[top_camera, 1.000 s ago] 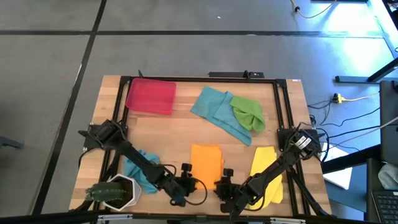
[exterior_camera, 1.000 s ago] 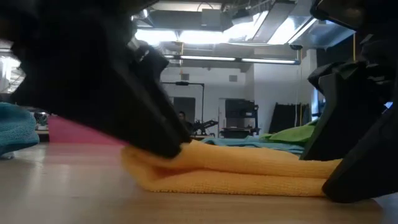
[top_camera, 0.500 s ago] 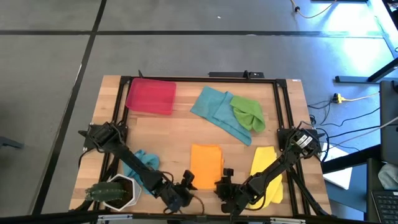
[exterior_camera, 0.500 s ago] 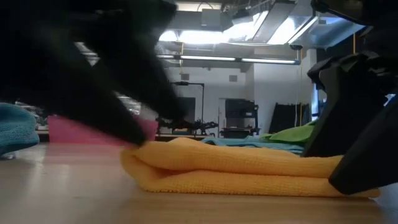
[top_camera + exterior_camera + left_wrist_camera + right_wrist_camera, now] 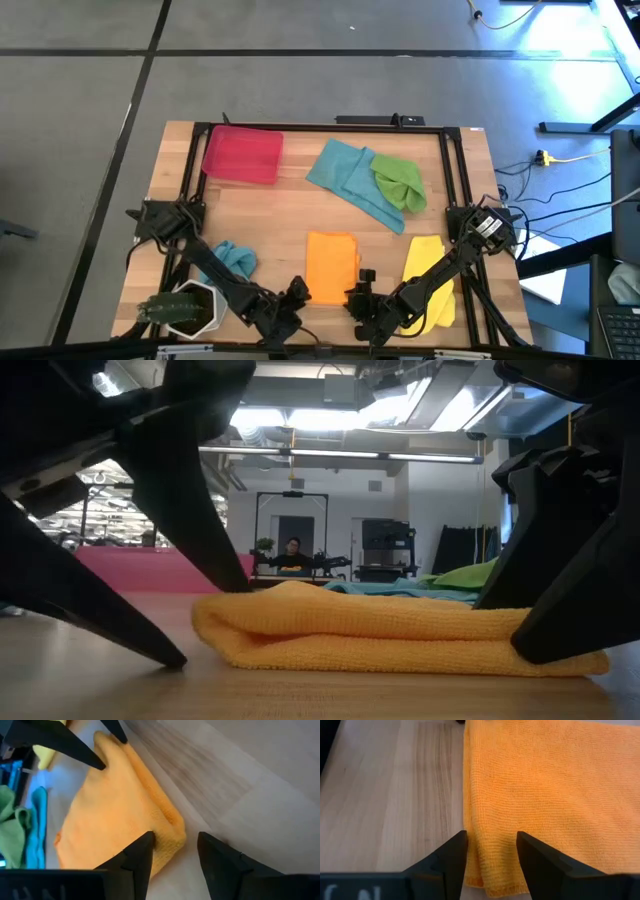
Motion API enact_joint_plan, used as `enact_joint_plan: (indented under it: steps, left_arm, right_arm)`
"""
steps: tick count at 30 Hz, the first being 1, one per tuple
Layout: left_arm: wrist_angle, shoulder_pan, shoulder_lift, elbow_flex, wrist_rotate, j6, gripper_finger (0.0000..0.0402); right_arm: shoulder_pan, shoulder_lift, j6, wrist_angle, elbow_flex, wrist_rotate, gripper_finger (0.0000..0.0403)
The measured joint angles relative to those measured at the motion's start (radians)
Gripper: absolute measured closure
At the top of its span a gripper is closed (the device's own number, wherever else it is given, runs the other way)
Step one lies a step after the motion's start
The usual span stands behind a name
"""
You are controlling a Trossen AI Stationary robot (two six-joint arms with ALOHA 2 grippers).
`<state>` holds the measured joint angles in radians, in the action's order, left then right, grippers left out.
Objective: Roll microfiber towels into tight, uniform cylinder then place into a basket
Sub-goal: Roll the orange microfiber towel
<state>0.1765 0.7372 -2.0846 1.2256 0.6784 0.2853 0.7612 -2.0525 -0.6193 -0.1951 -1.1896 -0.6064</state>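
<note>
Orange towel [image 5: 332, 265] folded into a thick flat pad on the wooden table [image 5: 280, 215], not yet rolled, with its near edge set between the two claws. Left claw [image 5: 297, 292] down low at one near corner of the towel, fingers spread wide and standing astride that corner: one finger [image 5: 142, 851] over the cloth, the other over bare wood just beside the fold. No pinch on the fabric to be seen there. Right claw [image 5: 360, 290] at the other near corner, also spread, fingers [image 5: 451, 855] lowered at the edge of the cloth, orange fabric lying flat in the gap between them, not squeezed.

Just outward of the right claw, under its arm: yellow towel [image 5: 428, 262]. Outward of the left claw, under that arm: crumpled teal towel [image 5: 232, 260], and next to it a white pot [image 5: 185, 308] with a plant. Well ahead of both claws, beyond the orange towel: second teal towel [image 5: 345, 175] with the green towel [image 5: 398, 180] lying partly on it. Far ahead and to the left: red basket [image 5: 242, 155].
</note>
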Motion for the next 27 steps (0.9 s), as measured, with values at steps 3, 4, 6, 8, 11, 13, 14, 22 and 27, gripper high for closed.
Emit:
enact_joint_plan:
  steps: [3,4,6,8,11,13,14,22,27]
  left_arm:
    - [-0.015,-0.005,-0.014,0.002,0.009,0.039,0.0253]
    - [-0.020,-0.006,-0.014,0.002,0.008,0.053,0.0253]
    - [-0.021,-0.007,-0.016,0.002,0.007,0.071,0.0256]
    - [-0.021,-0.007,-0.017,0.001,0.007,0.089,0.0261]
    - [-0.020,-0.008,-0.017,0.001,0.007,0.092,0.0272]
    - [-0.020,-0.008,-0.018,0.000,0.008,0.091,0.0285]
    - [-0.019,-0.008,-0.018,0.000,0.008,0.092,0.0293]
    - [-0.014,-0.017,-0.020,-0.002,0.000,0.087,0.0378]
    - [-0.023,-0.029,-0.020,-0.004,-0.020,0.048,0.0397]
  right_arm:
    - [0.000,0.000,0.000,0.000,0.000,-0.001,0.0228]
    - [0.000,0.000,0.000,0.000,0.000,-0.001,0.0228]
    - [0.000,0.000,0.002,0.000,0.000,-0.002,0.0228]
    - [0.000,0.000,0.005,-0.001,0.000,-0.002,0.0228]
    - [0.000,0.000,0.041,-0.001,-0.003,-0.010,0.0228]
    - [0.004,0.000,0.071,-0.011,-0.020,-0.037,0.0228]
    - [0.009,0.000,0.084,-0.012,-0.031,-0.056,0.0228]
    - [0.051,0.000,0.239,-0.066,-0.084,-0.178,0.0228]
    - [0.076,0.000,0.365,-0.079,-0.085,-0.162,0.0228]
